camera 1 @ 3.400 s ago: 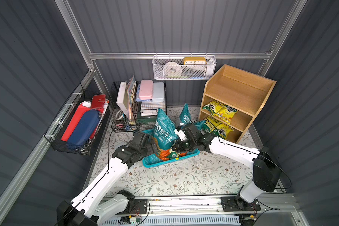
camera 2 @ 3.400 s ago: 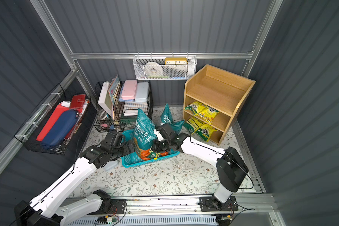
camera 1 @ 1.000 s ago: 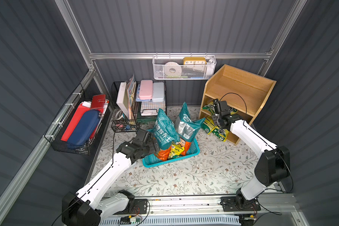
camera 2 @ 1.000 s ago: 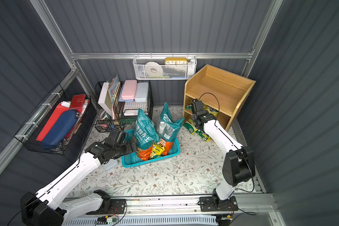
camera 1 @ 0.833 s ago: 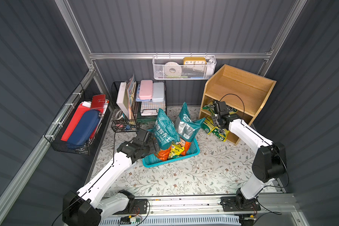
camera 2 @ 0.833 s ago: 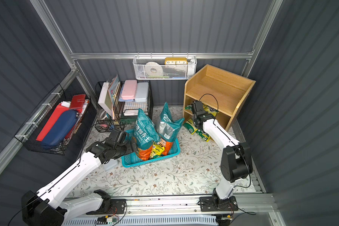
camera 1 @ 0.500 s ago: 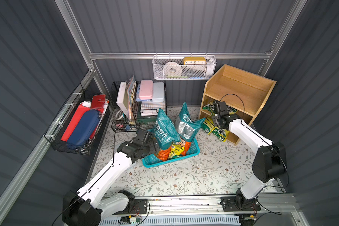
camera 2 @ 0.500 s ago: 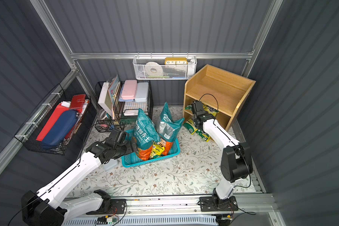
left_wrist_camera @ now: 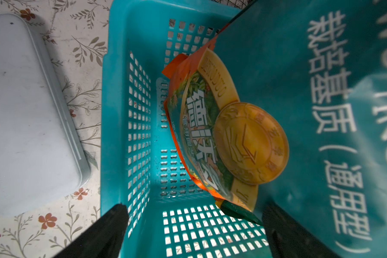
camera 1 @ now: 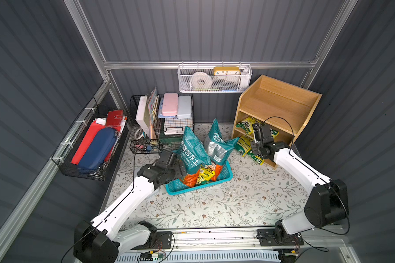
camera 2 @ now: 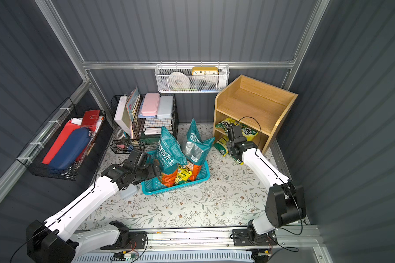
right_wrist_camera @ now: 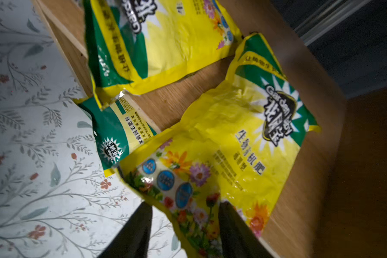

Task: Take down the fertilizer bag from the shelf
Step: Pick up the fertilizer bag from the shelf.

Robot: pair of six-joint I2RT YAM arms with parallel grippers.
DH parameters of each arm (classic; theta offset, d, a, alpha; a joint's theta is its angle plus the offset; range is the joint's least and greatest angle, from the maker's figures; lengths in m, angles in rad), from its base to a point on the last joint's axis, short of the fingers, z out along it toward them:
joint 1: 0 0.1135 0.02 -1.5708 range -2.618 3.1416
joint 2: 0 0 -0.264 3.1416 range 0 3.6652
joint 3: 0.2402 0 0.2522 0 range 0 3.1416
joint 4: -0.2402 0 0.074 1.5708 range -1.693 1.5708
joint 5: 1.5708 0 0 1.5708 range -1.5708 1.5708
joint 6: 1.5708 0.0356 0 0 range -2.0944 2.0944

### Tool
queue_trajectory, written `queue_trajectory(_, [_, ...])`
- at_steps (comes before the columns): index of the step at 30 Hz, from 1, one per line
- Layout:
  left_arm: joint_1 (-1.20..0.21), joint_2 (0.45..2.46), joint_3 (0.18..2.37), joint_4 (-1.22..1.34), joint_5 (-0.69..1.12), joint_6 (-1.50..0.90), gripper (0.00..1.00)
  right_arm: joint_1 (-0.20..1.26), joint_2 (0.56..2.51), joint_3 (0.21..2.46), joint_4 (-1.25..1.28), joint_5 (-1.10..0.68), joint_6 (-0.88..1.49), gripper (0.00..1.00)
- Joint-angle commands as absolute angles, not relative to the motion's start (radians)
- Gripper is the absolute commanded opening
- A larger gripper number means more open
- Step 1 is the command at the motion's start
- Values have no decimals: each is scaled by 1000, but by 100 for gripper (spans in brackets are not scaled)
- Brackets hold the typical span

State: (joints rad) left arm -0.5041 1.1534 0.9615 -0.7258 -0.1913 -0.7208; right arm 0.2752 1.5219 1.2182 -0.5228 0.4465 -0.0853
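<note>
The wooden shelf (camera 1: 281,102) stands at the back right. A yellow-and-green fertilizer bag (camera 1: 246,124) lies on its middle tier. A second fertilizer bag (right_wrist_camera: 232,145) lies on the same tier, hanging over the front edge above a third one (right_wrist_camera: 114,134). My right gripper (right_wrist_camera: 183,214) is at that middle tier with its fingers apart, and the flowered corner of the second bag lies between them. My left gripper (left_wrist_camera: 193,207) is open over the near end of the teal basket (left_wrist_camera: 114,111), next to a tall teal bag (left_wrist_camera: 322,111).
Two tall teal soil bags (camera 1: 192,150) and small packets stand in the teal basket (camera 1: 224,180). A pale blue case (left_wrist_camera: 27,111) lies beside it. A black wire rack (camera 1: 167,127), a white mesh wall basket (camera 1: 214,79) and a black side basket (camera 1: 89,145) line the walls.
The right arm went from the basket to the shelf's lower tiers. Over the last second it only shifted slightly there. The left arm has stayed still.
</note>
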Motion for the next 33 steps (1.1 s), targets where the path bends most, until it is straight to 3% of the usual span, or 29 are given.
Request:
queue_trajectory(1, [-502, 1137, 972, -731, -184, -707, 100, 281, 1520, 1224, -459, 474, -131, 58])
queue_trajectory(14, [-502, 1142, 993, -740, -182, -699, 99, 285, 1695, 1290, -471, 615, -209, 57])
queue_trajectory(16, [-502, 1138, 992, -742, -186, -698, 99, 285, 1699, 1309, -508, 593, -181, 52])
queue_trajectory(21, [-502, 1138, 986, -735, -186, -701, 99, 285, 1629, 1290, -509, 559, -134, 24])
queue_trajectory(24, [-502, 1148, 986, -726, -181, -700, 99, 285, 1557, 1267, -504, 523, -106, 13])
queue_trajectory(30, [-502, 1159, 991, -722, -173, -700, 99, 285, 1385, 1248, -518, 429, -30, 0])
queue_trajectory(33, [-502, 1146, 981, -725, -179, -705, 99, 285, 1280, 1236, -514, 359, 6, 0])
